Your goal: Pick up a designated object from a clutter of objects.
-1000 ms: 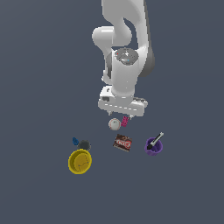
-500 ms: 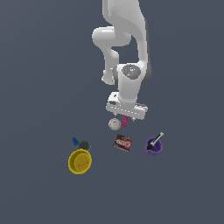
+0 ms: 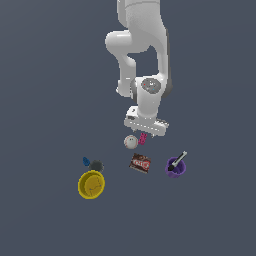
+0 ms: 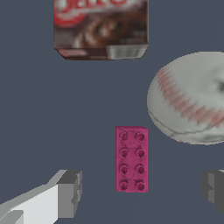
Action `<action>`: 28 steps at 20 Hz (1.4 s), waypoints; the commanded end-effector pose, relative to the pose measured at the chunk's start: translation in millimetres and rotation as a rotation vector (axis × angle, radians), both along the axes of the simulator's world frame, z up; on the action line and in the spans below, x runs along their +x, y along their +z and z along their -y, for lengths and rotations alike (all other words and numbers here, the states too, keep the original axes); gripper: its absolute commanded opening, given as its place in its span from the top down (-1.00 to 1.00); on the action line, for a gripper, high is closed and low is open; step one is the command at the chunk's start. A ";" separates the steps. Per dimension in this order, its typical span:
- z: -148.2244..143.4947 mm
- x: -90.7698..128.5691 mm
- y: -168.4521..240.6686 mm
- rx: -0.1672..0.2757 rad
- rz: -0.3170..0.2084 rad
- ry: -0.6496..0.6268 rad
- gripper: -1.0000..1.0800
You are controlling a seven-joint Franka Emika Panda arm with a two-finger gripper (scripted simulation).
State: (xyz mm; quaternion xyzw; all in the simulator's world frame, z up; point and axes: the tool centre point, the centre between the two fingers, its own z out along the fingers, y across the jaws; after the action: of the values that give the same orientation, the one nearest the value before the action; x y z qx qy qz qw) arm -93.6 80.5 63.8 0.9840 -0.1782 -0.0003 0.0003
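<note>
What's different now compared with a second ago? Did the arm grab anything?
The arm came lower, bringing its gripper down over the pink brick. Nothing is grabbed: the fingers stand open on either side of the brick. The white ball, brown packet, purple cup and yellow bowl stayed put.

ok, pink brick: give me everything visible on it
The pink brick is a magenta, plastic-looking toy building brick, rectangular, with eight round studs in two rows of four. It lies flat on the dark grey floor, studs up, apparently touching nothing. The baseball sits close beside it, the brown packet further off. The open hand hangs above it, fingers either side. In the exterior view it shows just below the hand.
</note>
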 end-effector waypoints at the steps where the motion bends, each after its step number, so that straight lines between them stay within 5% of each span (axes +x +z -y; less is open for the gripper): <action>1: -0.7 -1.5 -1.6 0.000 0.001 -0.003 -0.92; 23: -0.4 -2.3 -51.1 0.000 0.001 -0.003 -0.92; 24: -0.4 -2.3 -51.1 0.000 0.001 -0.003 1.00; 28: -0.4 -2.3 -51.1 0.000 0.001 -0.003 1.00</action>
State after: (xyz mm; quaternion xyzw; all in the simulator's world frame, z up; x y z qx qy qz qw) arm -96.0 81.2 13.0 0.9838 -0.1795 0.0000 0.0000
